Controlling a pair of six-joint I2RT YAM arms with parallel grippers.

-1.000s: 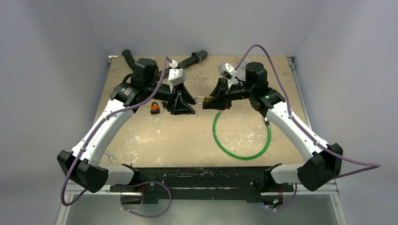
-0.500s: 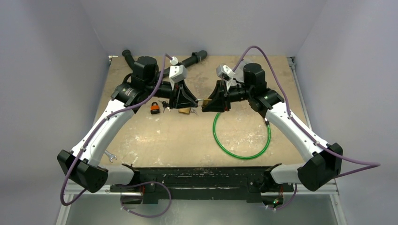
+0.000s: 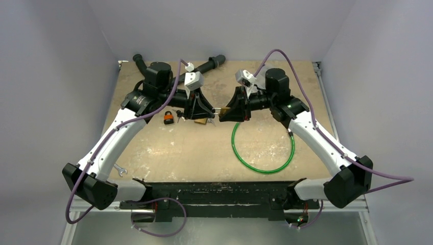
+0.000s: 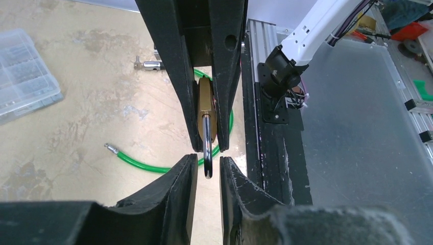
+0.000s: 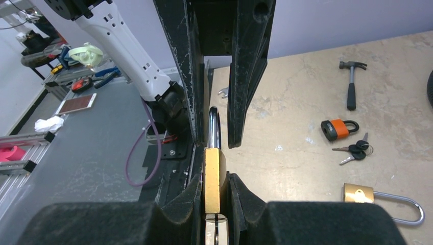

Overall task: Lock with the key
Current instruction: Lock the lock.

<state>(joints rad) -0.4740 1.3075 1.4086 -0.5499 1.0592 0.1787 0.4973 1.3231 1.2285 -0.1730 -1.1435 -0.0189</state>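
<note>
**Right fingers** (image 5: 244, 200): clenched on the body of a brass padlock (image 4: 205, 109), one finger on each flat face, and holding it in the air.
**Left fingers** (image 4: 179, 182): narrowly parted, tips on either side of the shackle (image 5: 214, 127). A sliver of gap shows on both sides and no contact can be seen.
**Brass padlock:** held between the two arms above the far middle of the table (image 3: 168, 153), with the shackle end pointing at the left arm. A silvery piece sits at its keyhole end, but what it is cannot be told.
**Keys** (image 5: 355, 150): a small bunch lying on the table, just beside an orange padlock (image 5: 334, 129).
**Also on the table:**
- a long-shackled brass padlock (image 5: 360, 194), near the keys
- a hammer (image 5: 351, 87), farther off
- a green cable (image 4: 138, 164), looped below the held lock
- a clear plastic box (image 4: 25, 66), at the edge of the left wrist view
</note>
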